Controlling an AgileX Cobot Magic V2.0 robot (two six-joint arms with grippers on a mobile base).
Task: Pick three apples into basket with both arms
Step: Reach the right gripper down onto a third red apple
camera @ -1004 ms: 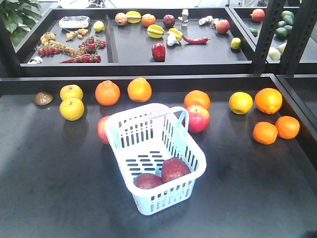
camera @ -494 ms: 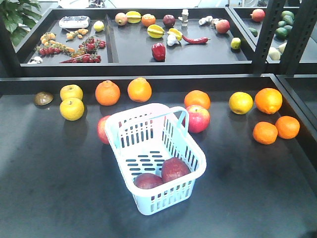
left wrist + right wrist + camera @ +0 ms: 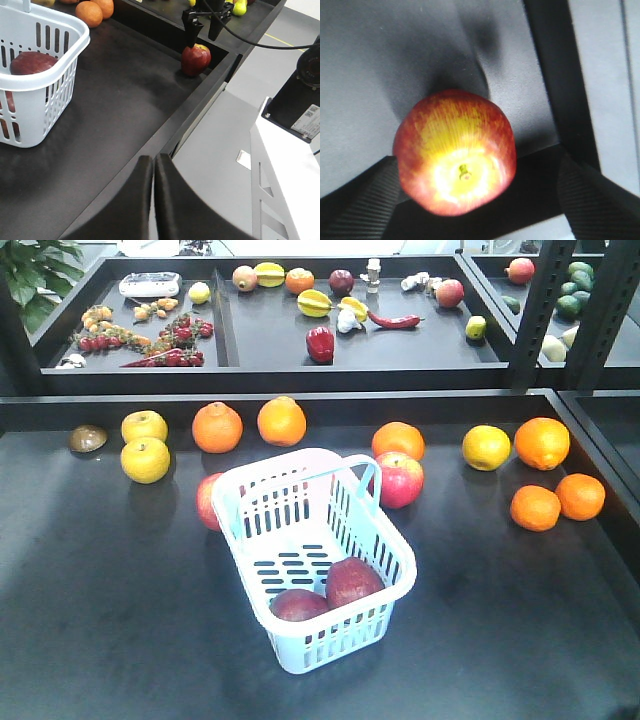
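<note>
Left gripper (image 3: pixel 153 200) is showing two smooth matte black fingers; right gripper (image 3: pixel 204 22) is looking black too, trailing a black cable (image 3: pixel 260 46). Its fingers (image 3: pixel 357 202) are sporting a ribbed, carbon-like texture up close.

A dark table (image 3: pixel 90 620) with a raised rim fills the foreground. Behind its far edge stands a black shelf (image 3: pixel 260 375) split by dividers. A green plant (image 3: pixel 35 270) sits at the far-left corner. Grey floor (image 3: pixel 280 65) lies beyond the table's edge.

Basket (image 3: pixel 30 95) cut off at left edge; apple (image 3: pixel 207 500) half-hidden behind basket.
</note>
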